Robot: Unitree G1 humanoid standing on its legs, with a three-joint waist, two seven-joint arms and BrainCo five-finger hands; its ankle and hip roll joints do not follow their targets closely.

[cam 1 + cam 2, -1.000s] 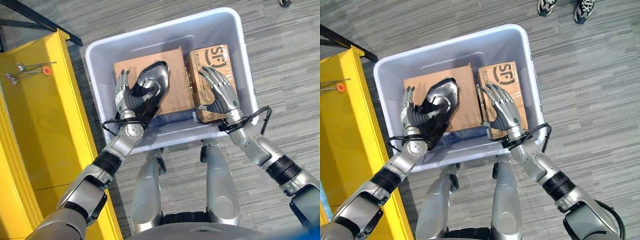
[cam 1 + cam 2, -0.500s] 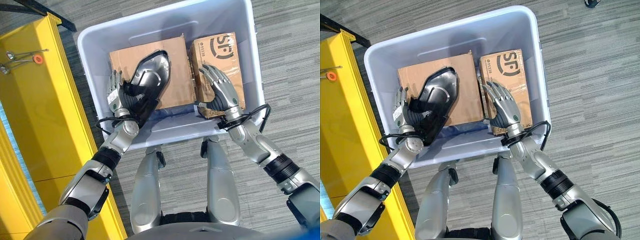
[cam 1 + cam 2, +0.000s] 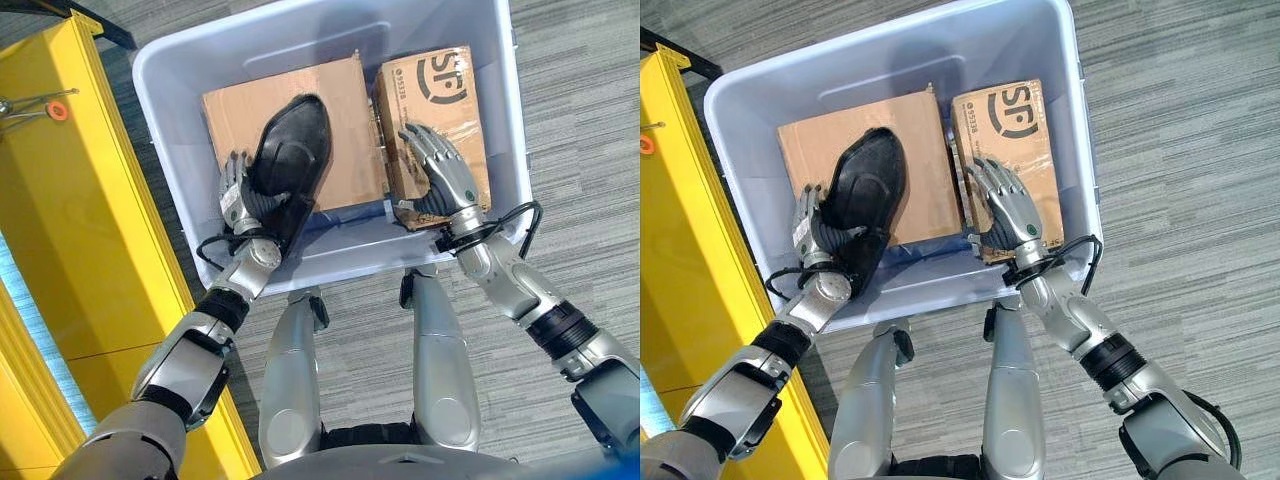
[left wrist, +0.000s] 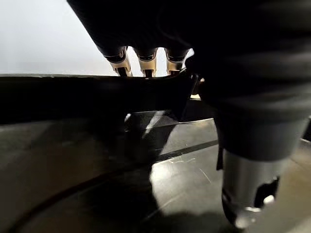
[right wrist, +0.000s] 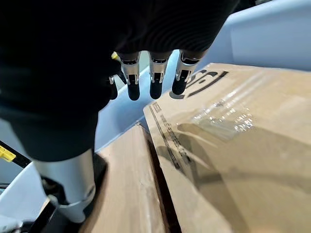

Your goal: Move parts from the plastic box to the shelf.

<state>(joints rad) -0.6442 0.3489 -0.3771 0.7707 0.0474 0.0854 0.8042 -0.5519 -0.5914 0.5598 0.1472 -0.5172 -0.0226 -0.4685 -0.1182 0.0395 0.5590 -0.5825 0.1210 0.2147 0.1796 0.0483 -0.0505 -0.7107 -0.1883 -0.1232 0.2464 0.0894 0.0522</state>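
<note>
The pale plastic box [image 3: 175, 140] stands on the floor in front of me. In it lie a large cardboard box [image 3: 240, 120] and a smaller printed cardboard box [image 3: 440, 90]. My left hand [image 3: 240, 200] is open against a black curved shell-shaped part [image 3: 290, 160], held tilted over the large box with its dark back up. In the left wrist view the fingers [image 4: 146, 60] reach behind the part's edge [image 4: 73, 97] and the thumb sits on the near side. My right hand [image 3: 440, 180] is open, its fingers [image 5: 155, 82] spread just over the smaller box [image 5: 233, 136].
A yellow shelf [image 3: 80, 220] runs along the left, close to the plastic box. Small metal pieces with an orange ring [image 3: 57, 112] lie on it. Grey carpet floor [image 3: 580, 150] stretches to the right.
My left hand has lowered the part and tilted it a little. The right hand stays over the smaller box. The camera has shifted.
</note>
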